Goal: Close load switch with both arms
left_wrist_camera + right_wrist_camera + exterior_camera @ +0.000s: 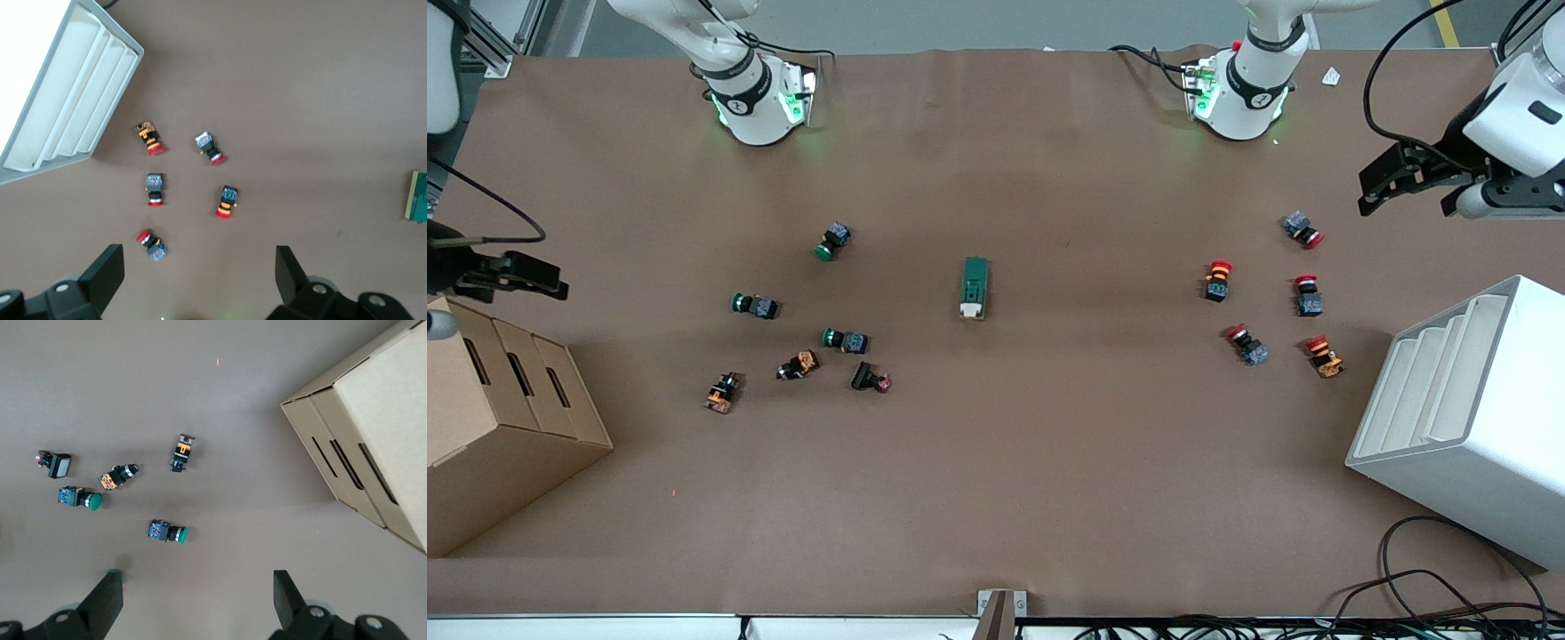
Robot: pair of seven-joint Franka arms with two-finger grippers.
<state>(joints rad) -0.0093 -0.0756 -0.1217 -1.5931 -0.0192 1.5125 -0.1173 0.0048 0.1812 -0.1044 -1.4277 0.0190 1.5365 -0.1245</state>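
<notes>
White slotted rack [1476, 418] nearest camera. Load switch [975, 287] mid-table, untouched. Left gripper [1405, 182], right gripper [511, 274] wide open, empty, over table ends. Risk: one-sided push skids switch.

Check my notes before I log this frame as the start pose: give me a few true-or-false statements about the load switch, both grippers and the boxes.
1. The load switch lies alone mid-table, between the two button clusters. True.
2. The left gripper is shut on the load switch. False: it is open, up in the air above the white rack.
3. The right gripper is open above the cardboard box. True.
4. The red-capped buttons lie toward the right arm's end. False: toward the left arm's end.
</notes>
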